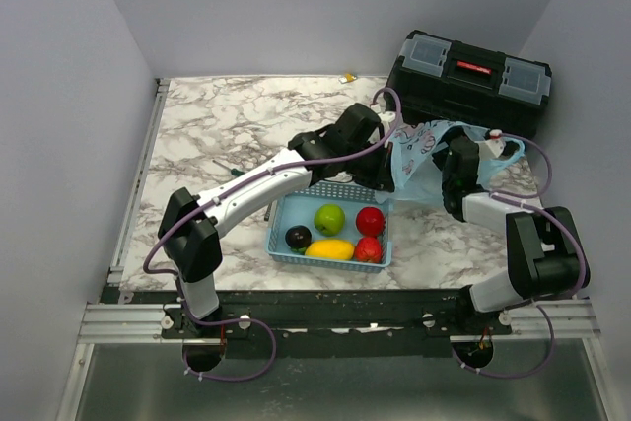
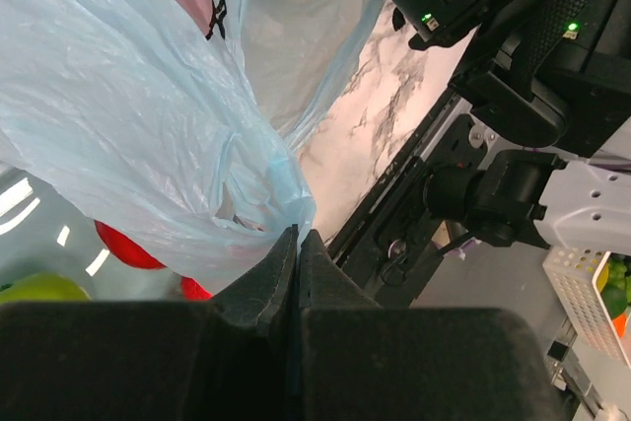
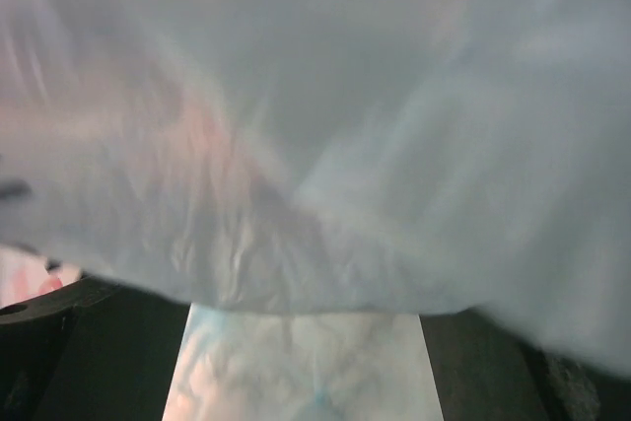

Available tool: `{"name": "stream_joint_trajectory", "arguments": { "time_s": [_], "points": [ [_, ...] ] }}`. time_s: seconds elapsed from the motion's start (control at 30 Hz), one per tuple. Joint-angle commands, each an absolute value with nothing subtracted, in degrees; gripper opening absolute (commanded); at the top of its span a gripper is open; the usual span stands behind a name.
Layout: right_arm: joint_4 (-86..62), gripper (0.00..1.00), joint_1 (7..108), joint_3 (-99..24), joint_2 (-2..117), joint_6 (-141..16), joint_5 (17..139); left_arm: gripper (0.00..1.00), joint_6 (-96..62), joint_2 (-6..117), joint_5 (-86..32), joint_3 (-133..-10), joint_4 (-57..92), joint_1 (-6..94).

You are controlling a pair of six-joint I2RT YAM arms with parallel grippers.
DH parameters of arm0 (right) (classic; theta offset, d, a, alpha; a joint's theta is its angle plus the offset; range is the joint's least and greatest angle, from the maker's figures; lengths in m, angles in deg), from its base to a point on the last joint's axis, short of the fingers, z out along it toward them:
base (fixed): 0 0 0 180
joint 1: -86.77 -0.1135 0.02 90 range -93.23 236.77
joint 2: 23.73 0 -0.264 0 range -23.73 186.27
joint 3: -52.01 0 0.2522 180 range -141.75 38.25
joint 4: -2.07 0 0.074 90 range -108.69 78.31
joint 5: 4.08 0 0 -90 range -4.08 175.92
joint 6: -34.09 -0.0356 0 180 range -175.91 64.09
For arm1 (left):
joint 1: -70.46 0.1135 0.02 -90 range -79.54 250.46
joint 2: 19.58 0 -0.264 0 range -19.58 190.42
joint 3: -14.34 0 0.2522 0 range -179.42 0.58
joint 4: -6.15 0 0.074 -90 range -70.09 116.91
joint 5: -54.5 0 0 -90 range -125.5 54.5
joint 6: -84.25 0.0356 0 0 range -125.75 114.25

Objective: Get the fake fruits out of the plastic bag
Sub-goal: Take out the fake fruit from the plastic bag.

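Blue plastic bag (image 2: pixel 148 145) hangs pinched between the closed left fingers (image 2: pixel 258 295).

overhead from behind, wrists close on bag (image 1: pixel 420 153)

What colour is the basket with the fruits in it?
Light blue. The basket shows best in the top external view.

no readable text, plastic bag (image 2: pixel 128 125) print illegible
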State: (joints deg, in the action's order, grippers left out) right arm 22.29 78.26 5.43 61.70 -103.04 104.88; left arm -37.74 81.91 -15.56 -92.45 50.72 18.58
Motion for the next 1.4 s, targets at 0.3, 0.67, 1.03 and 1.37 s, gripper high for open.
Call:
{"name": "stream_joint_trajectory", "arguments": {
  "time_s": [0.3, 0.67, 1.03, 1.37],
  "points": [
    [32.76, 0.77, 76.84, 4.29, 73.29, -110.35, 90.09, 0.00, -37.68, 83.12, -15.71, -93.81, 50.61, 16.93],
    [37.63, 0.54, 76.93, -0.89, 83.38, -119.47, 91.94, 0.00, -36.25, 85.91, -15.21, -100.32, 53.90, 16.85],
    [37.85, 0.68, 77.07, -11.10, 95.96, -127.82, 94.09, 0.00, -36.34, 87.41, -12.84, -102.59, 54.66, 14.69],
    [30.53, 0.69, 77.30, -19.83, 104.09, -134.36, 97.44, 0.00, -35.29, 88.19, -12.31, -104.76, 56.20, 12.63]
  ]
}}
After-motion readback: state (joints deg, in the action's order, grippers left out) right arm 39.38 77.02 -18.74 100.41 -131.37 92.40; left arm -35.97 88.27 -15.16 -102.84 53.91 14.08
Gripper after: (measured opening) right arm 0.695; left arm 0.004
